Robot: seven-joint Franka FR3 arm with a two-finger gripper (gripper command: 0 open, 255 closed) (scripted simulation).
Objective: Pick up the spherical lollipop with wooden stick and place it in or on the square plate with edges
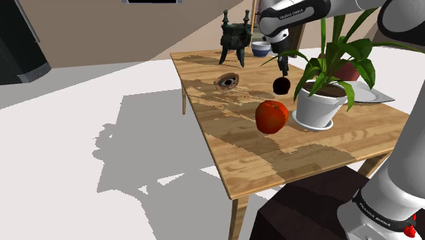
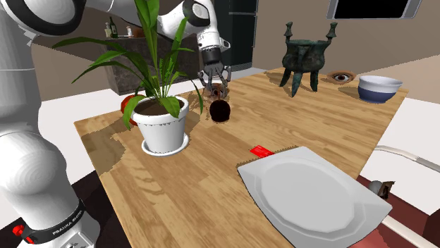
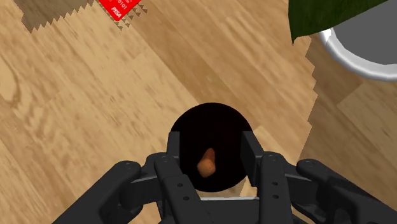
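Two-finger end effector (image 3: 213,143) spread apart, straddling lollipop (image 3: 210,121) stick w/o contact; dark ball just below tips.

Count on 1 wooden table (image 1: 306,160):
- 1 lollipop (image 3: 219,127): 1 dark ball, 1 brownish stick (image 3: 207,163)
- 1 grey square plate (image 2: 310,194)
- 1 potted plant (image 2: 163,127) in a white pot
- 1 red round fruit (image 1: 271,116)
- 1 dark vessel (image 2: 307,56), 3 legs visible
- 1 blue-and-white bowl (image 2: 379,89)
- 1 red packet (image 2: 259,151)
- 2 small brown eye-patterned items

Robot: 1 arm (image 1: 408,157), 1 gripper (image 3: 213,145), 2 fingers (image 3: 172,153).
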